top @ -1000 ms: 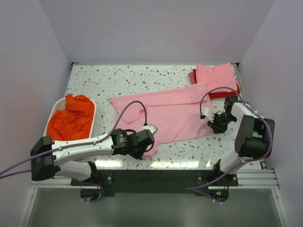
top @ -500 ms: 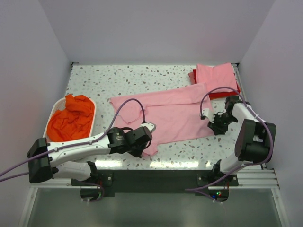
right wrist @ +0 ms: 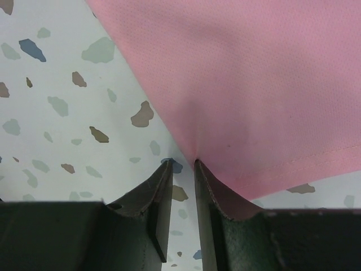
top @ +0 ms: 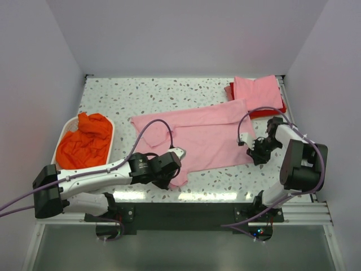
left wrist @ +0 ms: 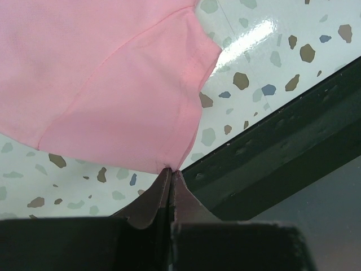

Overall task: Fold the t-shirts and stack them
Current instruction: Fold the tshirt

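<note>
Far left: white plastic slotted basket [top: 112, 130] holds a crumpled orange cotton t-shirt [top: 84, 144], one heap; I cannot tell if more lie under it. Left claw [left wrist: 171, 171] is pressed together, pinching the near corner of the spread light pink short-sleeved t-shirt [top: 203, 132] close to the near edge of the speckled bench [top: 141, 93]. That shirt lies flat across mid-bench with a few soft creases. Right claw [right wrist: 182, 162] sits at its right edge, fingers narrowly parted, bench showing in the gap, nothing visibly between them; the cloth puckers against one fingertip. Far right corner: a folded light pink t-shirt [top: 256, 91] on a folded red t-shirt [top: 268, 112]. Count: two pink, one red, one orange seen; one basket; two claws. Handling, judged: thin, light, limp cloth with no stiffness; it should drag and bunch. Best taken at hems or corners, both sides lifted together.
</note>
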You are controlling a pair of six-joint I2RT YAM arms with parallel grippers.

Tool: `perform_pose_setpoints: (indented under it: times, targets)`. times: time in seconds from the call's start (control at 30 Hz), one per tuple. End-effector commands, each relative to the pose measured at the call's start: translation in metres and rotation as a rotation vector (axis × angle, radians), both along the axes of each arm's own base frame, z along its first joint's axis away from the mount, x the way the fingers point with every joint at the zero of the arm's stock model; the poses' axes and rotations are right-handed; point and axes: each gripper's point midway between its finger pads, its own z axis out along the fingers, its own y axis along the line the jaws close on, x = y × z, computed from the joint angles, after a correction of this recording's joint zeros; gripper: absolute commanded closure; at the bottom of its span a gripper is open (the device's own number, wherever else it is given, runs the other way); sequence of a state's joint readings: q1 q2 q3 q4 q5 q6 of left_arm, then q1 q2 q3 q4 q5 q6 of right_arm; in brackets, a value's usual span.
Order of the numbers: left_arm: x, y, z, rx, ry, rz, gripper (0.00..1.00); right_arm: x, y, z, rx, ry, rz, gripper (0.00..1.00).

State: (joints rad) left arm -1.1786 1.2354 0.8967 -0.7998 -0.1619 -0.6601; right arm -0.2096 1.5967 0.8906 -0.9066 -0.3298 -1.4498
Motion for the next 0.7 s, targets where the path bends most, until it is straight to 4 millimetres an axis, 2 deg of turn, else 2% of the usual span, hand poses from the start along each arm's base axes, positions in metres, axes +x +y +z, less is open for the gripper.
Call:
perform_pose_setpoints:
  times: [0.0,0.07,0.17,0.23,0.27,0.4,0.53,0.67]
  targets:
    - [0.004,-0.008,0.005,-0.042,-0.023,-0.016,1.00,0.000,-0.005,-0.023,-0.024,0.026,0.002,0.73]
    - [0.005,-0.007,0.004,-0.039,-0.024,-0.014,1.00,0.005,-0.006,-0.024,-0.028,0.009,-0.008,0.75]
    - [0.007,-0.004,0.003,-0.027,-0.032,-0.007,1.00,0.011,-0.008,-0.022,-0.037,-0.013,-0.033,0.84]
    - [0.009,-0.003,0.003,-0.024,-0.041,-0.001,1.00,0.013,-0.007,-0.020,-0.034,-0.019,-0.043,0.97]
    - [0.011,-0.002,0.005,-0.024,-0.050,0.006,1.00,0.012,-0.007,-0.015,-0.031,-0.021,-0.045,1.00]
    - [0.021,0.002,0.015,-0.036,-0.083,0.031,1.00,0.015,0.000,0.005,0.007,-0.044,-0.059,1.00]
    - [0.038,0.007,0.029,-0.044,-0.140,0.063,1.00,0.030,0.007,0.031,0.053,-0.094,-0.076,1.00]
    - [0.059,0.008,0.046,-0.062,-0.192,0.097,1.00,0.038,0.013,0.047,0.092,-0.113,-0.093,1.00]
